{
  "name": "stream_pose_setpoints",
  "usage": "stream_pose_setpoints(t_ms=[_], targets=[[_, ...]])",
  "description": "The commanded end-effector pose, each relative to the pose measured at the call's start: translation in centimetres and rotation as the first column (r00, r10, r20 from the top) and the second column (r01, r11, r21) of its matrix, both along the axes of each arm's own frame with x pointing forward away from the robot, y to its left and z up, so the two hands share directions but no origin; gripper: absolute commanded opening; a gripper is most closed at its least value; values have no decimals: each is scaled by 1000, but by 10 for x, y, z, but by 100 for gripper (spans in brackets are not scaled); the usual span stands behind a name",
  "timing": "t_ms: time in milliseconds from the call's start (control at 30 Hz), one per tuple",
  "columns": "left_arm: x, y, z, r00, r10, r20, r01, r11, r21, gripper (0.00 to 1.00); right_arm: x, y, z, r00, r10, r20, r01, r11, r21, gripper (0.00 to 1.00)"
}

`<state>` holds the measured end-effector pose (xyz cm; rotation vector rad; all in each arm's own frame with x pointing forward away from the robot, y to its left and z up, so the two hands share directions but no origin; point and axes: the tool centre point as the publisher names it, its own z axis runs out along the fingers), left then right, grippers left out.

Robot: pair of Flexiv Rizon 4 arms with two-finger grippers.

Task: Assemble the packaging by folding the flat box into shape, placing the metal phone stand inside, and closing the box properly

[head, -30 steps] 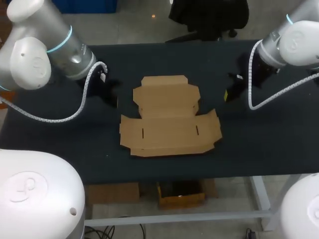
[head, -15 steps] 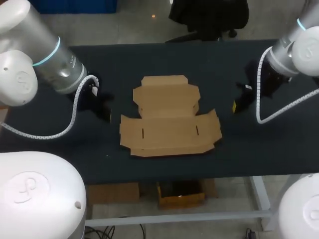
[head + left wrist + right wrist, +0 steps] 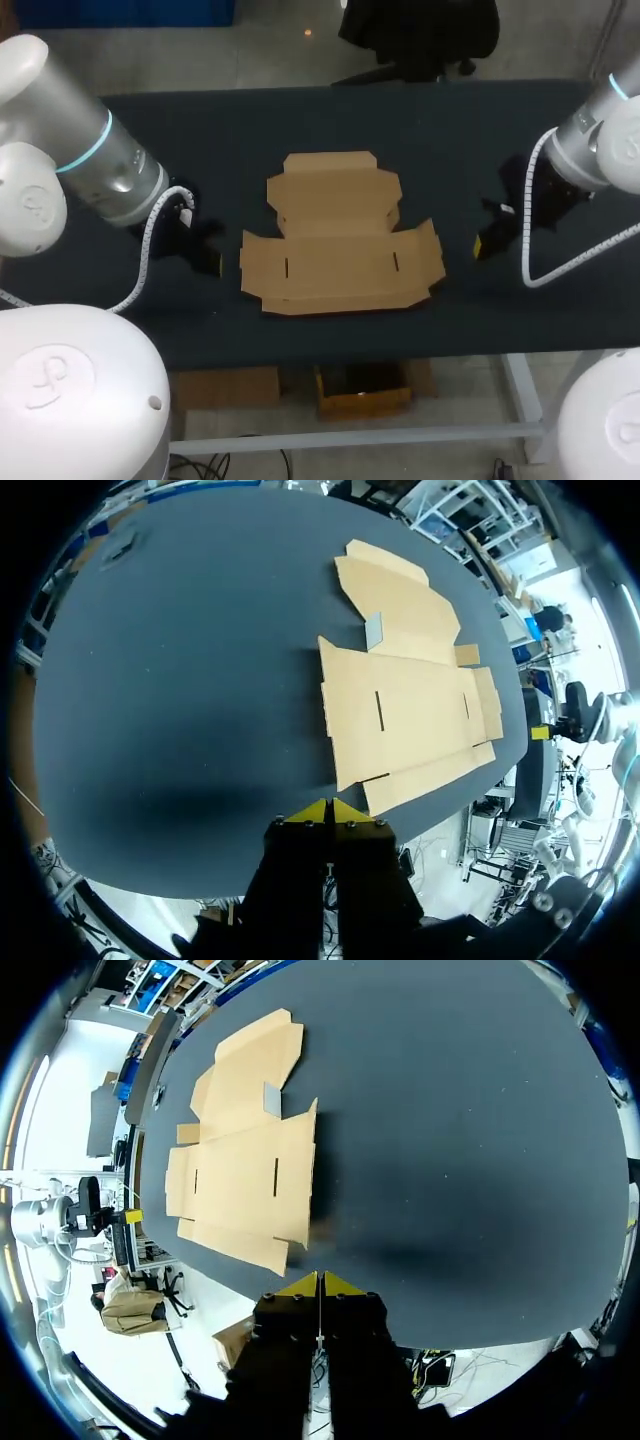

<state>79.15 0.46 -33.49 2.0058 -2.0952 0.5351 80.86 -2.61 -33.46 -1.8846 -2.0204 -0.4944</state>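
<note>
A flat, unfolded brown cardboard box (image 3: pixel 340 235) lies in the middle of the dark table, flaps spread, with two slots in its front panel. My left gripper (image 3: pixel 213 262) hangs low just left of the box's front left corner, shut and holding nothing. My right gripper (image 3: pixel 482 247) sits to the right of the box's right flap, also shut and holding nothing. In the left wrist view the box (image 3: pixel 410 695) lies ahead of the shut yellow tips (image 3: pixel 327 812). The right wrist view has the box (image 3: pixel 245 1150) ahead of its shut tips (image 3: pixel 319 1284). The metal phone stand shows small at the table's far left back in both wrist views.
The table (image 3: pixel 420 120) is covered in dark cloth, with bare surface behind the box and on both sides. Its front edge runs close below the box. My arms' white cables hang beside each wrist.
Both arms have swung toward the table's front. The left gripper came forward to the box's front left corner; the right gripper moved right and forward. The box has not moved.
</note>
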Motion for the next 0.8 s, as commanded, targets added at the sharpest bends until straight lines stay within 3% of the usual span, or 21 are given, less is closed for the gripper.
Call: stream_pose_setpoints(t_ms=[33, 433, 800], targets=[[-15, -1, -4, 1000, 10, 21, -10, 1000, -4, 0, -14, -2, -5, 999, -11, 31, 11, 1000, 8, 0], [-37, -6, -8, 1000, 16, 11, -16, 1000, -5, 0, -38, -3, -13, 999, -21, 39, 20, 1000, 13, 0], [-35, -7, -28, 998, 23, -58, -25, 999, -35, 0, -43, -2, -33, 996, -85, -12, 86, 996, 19, 0]])
